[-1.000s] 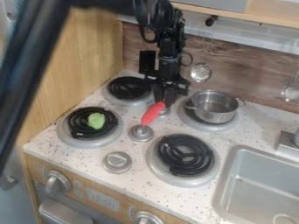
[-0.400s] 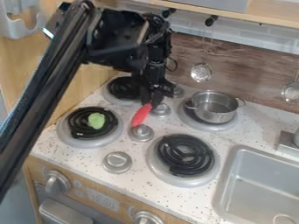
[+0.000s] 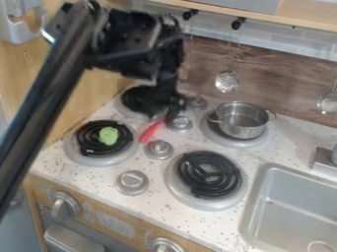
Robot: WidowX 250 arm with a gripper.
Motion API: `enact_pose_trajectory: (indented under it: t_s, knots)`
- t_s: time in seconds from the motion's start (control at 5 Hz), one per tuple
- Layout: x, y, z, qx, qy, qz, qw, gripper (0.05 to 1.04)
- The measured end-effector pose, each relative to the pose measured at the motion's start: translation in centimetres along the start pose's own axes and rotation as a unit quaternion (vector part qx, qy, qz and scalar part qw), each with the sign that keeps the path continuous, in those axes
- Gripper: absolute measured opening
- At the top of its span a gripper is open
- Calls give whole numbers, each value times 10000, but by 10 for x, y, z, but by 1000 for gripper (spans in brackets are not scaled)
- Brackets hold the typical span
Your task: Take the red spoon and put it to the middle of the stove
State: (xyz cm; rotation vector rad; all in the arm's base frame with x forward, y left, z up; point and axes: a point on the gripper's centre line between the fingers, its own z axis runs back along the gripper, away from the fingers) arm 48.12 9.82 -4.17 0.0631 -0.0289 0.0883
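The arm [image 3: 166,81] is black; its long, straight link [image 3: 46,103] bears glossy streaks, its blocky joint housing [image 3: 125,44] small pale spots.

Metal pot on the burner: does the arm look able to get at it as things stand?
Probably yes: only low knobs seem to stand between the gripper and the metal pot. The red spoon right at the gripper might need setting down first.

Around the pincer [image 3: 166,114] are apparently four burners [image 3: 209,173], four stovetop knobs [image 3: 131,182], one red spoon [image 3: 152,132], one green object [image 3: 109,135] and one metal pot [image 3: 242,119]; two strainers [image 3: 226,81] hang to one side; farther off, one sink [image 3: 289,204], two front knobs [image 3: 64,205].
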Motion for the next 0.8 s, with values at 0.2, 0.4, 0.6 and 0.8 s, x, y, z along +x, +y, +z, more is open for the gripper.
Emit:
enact_pose_trajectory:
  t_s: [0.2,0.4,0.6,0.8]
  knots:
    - [-15,-4,24,-130,-219,-69,9997,1022]
    - [-42,-7,46,-226,-400,-152,9988,1007]
    - [-73,-4,49,-243,-303,-195,9991,999]
    - [-91,-1,42,-168,-153,-205,9995,999]
